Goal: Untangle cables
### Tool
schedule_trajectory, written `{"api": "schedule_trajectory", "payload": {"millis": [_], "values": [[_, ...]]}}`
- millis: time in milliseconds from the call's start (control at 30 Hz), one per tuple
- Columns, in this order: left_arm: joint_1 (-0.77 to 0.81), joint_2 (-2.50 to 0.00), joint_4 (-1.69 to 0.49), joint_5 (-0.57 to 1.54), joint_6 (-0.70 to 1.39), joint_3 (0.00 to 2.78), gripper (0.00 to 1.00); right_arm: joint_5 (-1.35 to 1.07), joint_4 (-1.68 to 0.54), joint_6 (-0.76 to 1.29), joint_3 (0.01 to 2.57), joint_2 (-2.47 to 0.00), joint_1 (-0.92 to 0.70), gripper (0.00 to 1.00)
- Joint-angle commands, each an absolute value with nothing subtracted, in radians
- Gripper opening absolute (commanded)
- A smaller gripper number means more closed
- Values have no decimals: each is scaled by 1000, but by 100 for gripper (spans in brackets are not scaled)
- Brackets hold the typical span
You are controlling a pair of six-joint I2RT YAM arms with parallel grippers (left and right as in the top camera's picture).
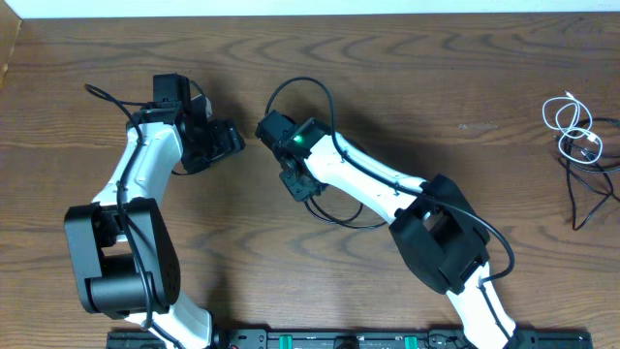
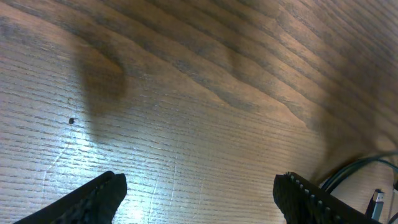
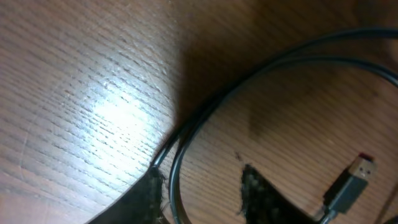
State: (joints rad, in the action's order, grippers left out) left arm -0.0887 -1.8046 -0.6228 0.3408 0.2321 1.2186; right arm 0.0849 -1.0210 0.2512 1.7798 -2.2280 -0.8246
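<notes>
One black cable [image 1: 351,222] lies under my right arm near the table's middle. My right gripper [image 1: 299,187] points down over one end of it. In the right wrist view the right gripper [image 3: 202,180] is open, and a strand of this black cable [image 3: 205,107] runs loosely between the jaws, close to the left finger. Its USB plug [image 3: 352,182] lies just right of the fingers. A white cable [image 1: 572,121] and another black cable [image 1: 581,194] lie looped together at the far right. My left gripper [image 1: 225,142] [image 2: 200,186] is wide open over bare wood. At the left wrist view's right edge a cable [image 2: 357,167] shows.
The table is brown wood. Both arms' wrists sit close together at its middle, a small gap between them. A thicker black lead [image 1: 300,81] arcs over the right wrist. The arm bases and a black rail [image 1: 349,339] line the front edge.
</notes>
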Motion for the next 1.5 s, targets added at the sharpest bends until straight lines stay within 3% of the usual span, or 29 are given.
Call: {"api": "schedule_trajectory", "payload": {"millis": [0,167,367,433,533,600,633,800,1067,1300,1467], "values": [[-88,-1810,-622,334,231,1212,81,94,-1013,264,1778,-2258,-834,45],[-88,-1810,-622,334,231,1212,81,94,-1005,292,1778,-2293,-834,60],[-88,-1810,-622,334,231,1212,81,86,-1001,292,1778,-2315,-834,58],[-88,-1810,-622,334,231,1212,81,86,-998,292,1778,-2315,-834,50],[-88,-1810,-622,334,231,1212,81,86,-994,292,1778,-2315,-834,18],[-88,-1810,-622,334,231,1212,81,87,-994,292,1778,-2315,-834,4],[-88,-1810,-622,334,231,1212,81,87,-994,291,1778,-2315,-834,1],[-88,-1810,-622,334,231,1212,82,117,-1009,290,1791,-2311,-830,1],[-88,-1810,-622,334,231,1212,81,399,-1187,290,1894,-2239,-817,1],[-88,-1810,-622,334,231,1212,81,657,-1213,290,1905,-2178,-812,1],[-88,-1810,-622,334,231,1212,81,698,-1240,291,1901,-2178,-764,1]]}}
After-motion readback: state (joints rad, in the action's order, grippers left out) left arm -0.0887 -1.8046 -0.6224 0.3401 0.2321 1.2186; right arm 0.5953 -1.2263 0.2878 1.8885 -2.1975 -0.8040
